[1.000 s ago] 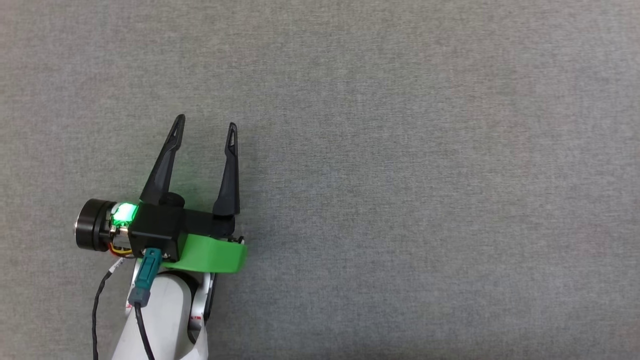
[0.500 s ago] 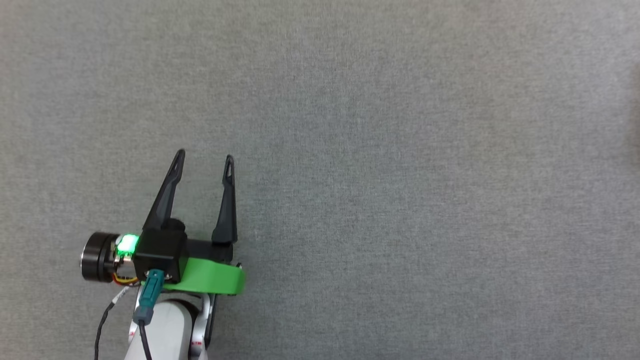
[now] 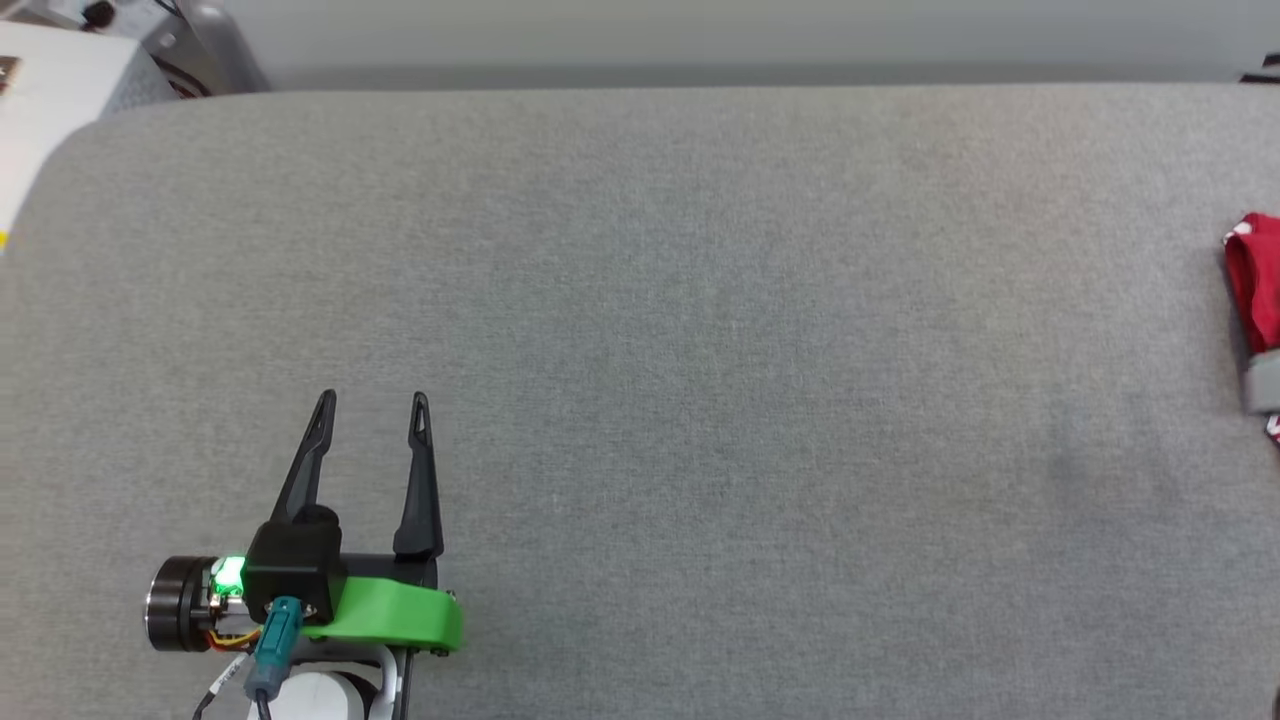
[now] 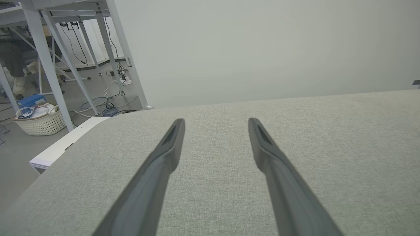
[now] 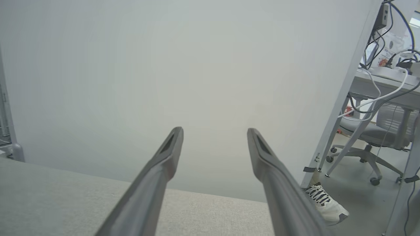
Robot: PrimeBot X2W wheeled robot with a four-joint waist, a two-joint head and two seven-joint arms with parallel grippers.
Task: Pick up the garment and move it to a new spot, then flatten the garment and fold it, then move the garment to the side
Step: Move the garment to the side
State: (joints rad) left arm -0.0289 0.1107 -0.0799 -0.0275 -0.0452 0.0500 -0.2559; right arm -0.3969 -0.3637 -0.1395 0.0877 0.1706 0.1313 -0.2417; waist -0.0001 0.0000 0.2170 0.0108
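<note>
Two dark fingers of the left gripper (image 3: 372,400) stood wide apart, holding nothing, over the near-left part of the grey table (image 3: 700,300). Its wrist view reached further left, to a wicker basket (image 4: 41,123) on the floor. From the head, the garment (image 3: 1255,280) lay at the table's right edge, cut by the frame. The right gripper (image 5: 214,131), equally spread and empty, pointed past the far edge, where its wrist view caught a white shoe (image 5: 325,203).

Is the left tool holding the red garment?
No, the left tool is open and empty; the red garment lies at the far right.
</note>
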